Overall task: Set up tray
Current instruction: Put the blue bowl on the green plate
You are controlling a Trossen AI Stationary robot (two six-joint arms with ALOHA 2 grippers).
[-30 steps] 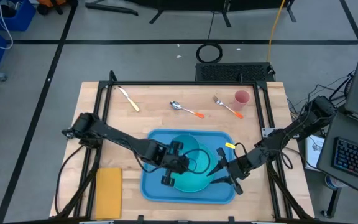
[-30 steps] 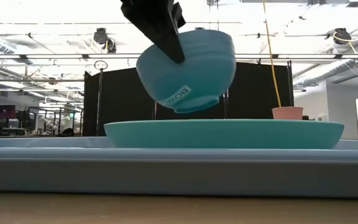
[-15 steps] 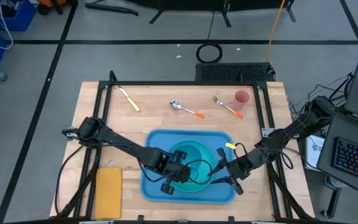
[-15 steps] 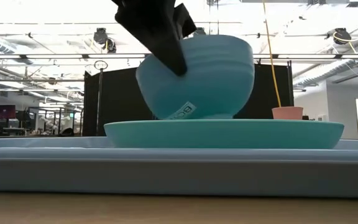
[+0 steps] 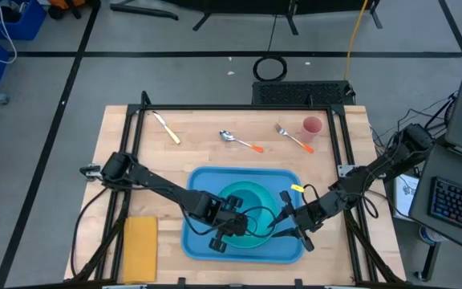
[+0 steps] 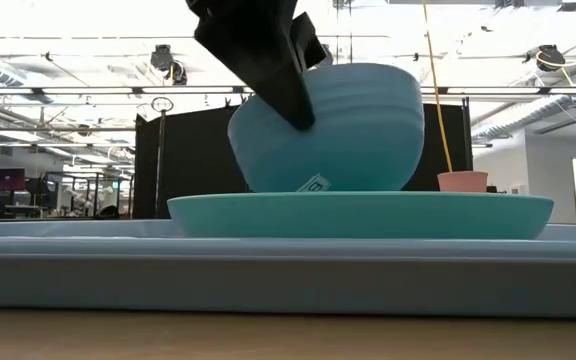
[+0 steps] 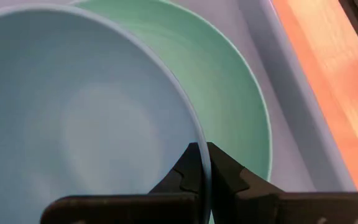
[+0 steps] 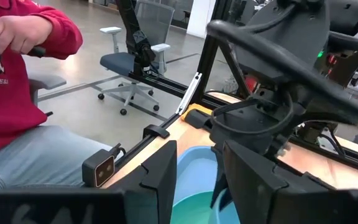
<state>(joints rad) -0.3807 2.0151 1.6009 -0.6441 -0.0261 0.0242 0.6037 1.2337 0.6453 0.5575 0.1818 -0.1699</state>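
Far left on the wood table [image 5: 119,136] lies the yellow-orange napkin [image 5: 140,249], flat near the front edge, well apart from everything else. Toward the back, a pale knife [image 5: 167,128] lies diagonal, then a spoon [image 5: 240,141] with an orange handle, a fork [image 5: 293,138] with an orange handle, and a pink cup [image 5: 312,126] just beside the fork. The tray [image 5: 201,241] sits at the front middle of the table, blue, flat, long side across. On it rests the teal plate [image 6: 359,215], and on the plate sits the light blue bowl [image 6: 353,130]; from table height the bowl's base looks down on the plate, slightly tipped, a label showing at its bottom edge. My left gripper [image 7: 202,163] comes in over the tray's left part and is pinched together on the bowl's rim, one finger inside and one outside, as my left wrist view shows plainly. My right gripper [image 5: 283,223] is at the tray's right side, at the plate's edge; its fingers [image 8: 160,180] stand apart with a gap between them, and I can't tell if they touch the plate or grip anything. Beyond the table, my right wrist view catches a seated person [image 8: 17,112] in a red top and jeans, plus an office chair [image 8: 129,59].
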